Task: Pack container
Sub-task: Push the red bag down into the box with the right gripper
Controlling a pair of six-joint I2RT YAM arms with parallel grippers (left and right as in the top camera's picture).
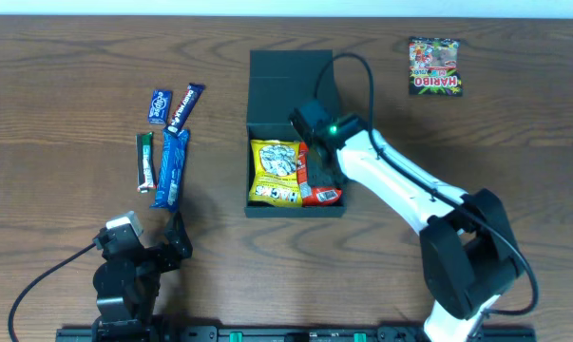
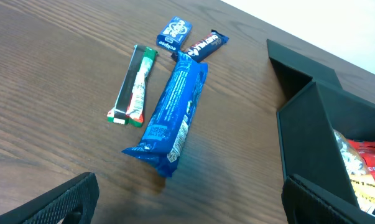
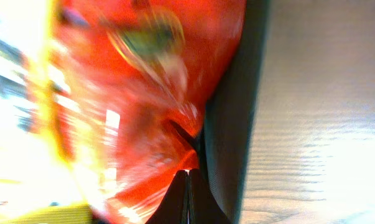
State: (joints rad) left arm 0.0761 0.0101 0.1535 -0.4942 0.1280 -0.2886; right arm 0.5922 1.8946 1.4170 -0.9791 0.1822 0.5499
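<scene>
The dark teal-grey container [image 1: 296,211] stands open at the table's middle, its flap lid folded back. Inside lie a yellow packet [image 1: 275,173] and a red packet [image 1: 321,188]. My right gripper [image 1: 314,152] reaches down into the container's right side. In the right wrist view its fingers [image 3: 188,171] are pressed together at a crease of the red packet [image 3: 143,93], beside the container wall [image 3: 227,143]. My left gripper [image 1: 177,242] is open and empty near the front left edge. In the left wrist view it [image 2: 187,208] faces the candy, with the container [image 2: 311,124] to its right.
Left of the container lie a long blue packet [image 1: 170,168], a green-and-white bar [image 1: 145,157], a small blue packet [image 1: 160,105] and a dark blue bar [image 1: 186,106]. A Haribo bag [image 1: 434,66] lies at the far right. The right arm's cable loops over the lid.
</scene>
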